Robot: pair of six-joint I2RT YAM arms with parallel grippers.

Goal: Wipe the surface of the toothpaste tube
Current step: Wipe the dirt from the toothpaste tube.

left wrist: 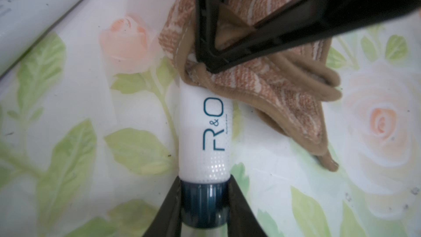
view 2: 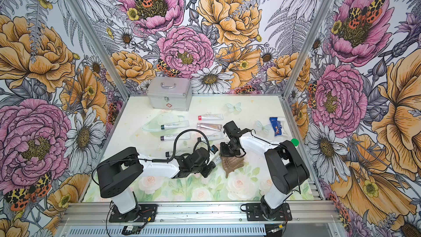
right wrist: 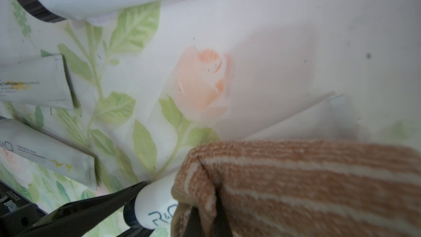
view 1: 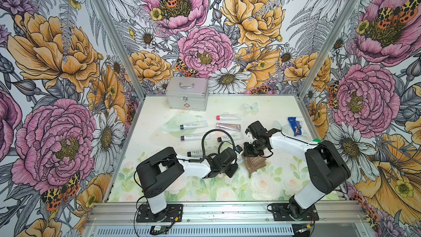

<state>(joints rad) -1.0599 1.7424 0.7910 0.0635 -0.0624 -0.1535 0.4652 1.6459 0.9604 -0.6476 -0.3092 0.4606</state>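
A white toothpaste tube [left wrist: 205, 133] printed "R&O" lies on the flowered mat, and my left gripper [left wrist: 204, 185] is shut on its dark blue cap [left wrist: 202, 204]. A brown striped cloth [left wrist: 262, 87] covers the tube's middle, with my right gripper [right wrist: 205, 220] shut on a fold of it and pressing down. In the right wrist view the cloth [right wrist: 307, 178] overlaps the tube [right wrist: 155, 204] just past the logo. Both top views show the tube [view 1: 240, 159] and the cloth [view 1: 255, 163] at mid table between the two arms. The tube's tail sticks out beyond the cloth.
Several other tubes lie behind, among them a red-capped tube [view 1: 228, 116], a purple-capped tube [view 1: 194, 136] and a black-capped tube [view 1: 198, 153]. A silver case [view 1: 186, 93] stands at the back. A blue packet [view 1: 296, 126] lies at the right, a pale green mask [view 1: 182, 121] at the left.
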